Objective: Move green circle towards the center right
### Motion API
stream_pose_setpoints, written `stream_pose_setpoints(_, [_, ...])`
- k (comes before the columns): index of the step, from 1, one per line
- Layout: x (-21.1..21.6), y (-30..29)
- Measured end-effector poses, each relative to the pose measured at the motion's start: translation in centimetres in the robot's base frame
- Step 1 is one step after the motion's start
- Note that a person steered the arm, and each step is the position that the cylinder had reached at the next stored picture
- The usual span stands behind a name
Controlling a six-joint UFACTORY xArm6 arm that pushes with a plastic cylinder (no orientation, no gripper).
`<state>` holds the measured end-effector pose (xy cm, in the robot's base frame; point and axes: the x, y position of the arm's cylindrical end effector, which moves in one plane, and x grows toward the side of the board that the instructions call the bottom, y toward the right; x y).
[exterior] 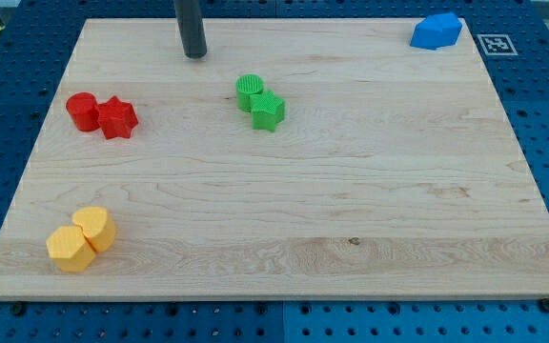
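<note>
The green circle (250,90) lies on the wooden board (284,191), above the board's middle, touching a green star-like block (268,110) at its lower right. My tip (195,53) stands near the view's top, up and to the left of the green circle, apart from it.
A red circle (82,110) and red star (117,118) touch at the left. Two yellow blocks (94,227) (70,249) sit at the bottom left. A blue block (436,31) lies at the top right corner. A fiducial tag (496,44) is beside the board.
</note>
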<state>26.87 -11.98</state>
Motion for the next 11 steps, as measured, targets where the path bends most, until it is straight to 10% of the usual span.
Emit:
stream_pose_setpoints(4, [8.9,-0.3])
stream_pose_setpoints(11, [10.8,31.7])
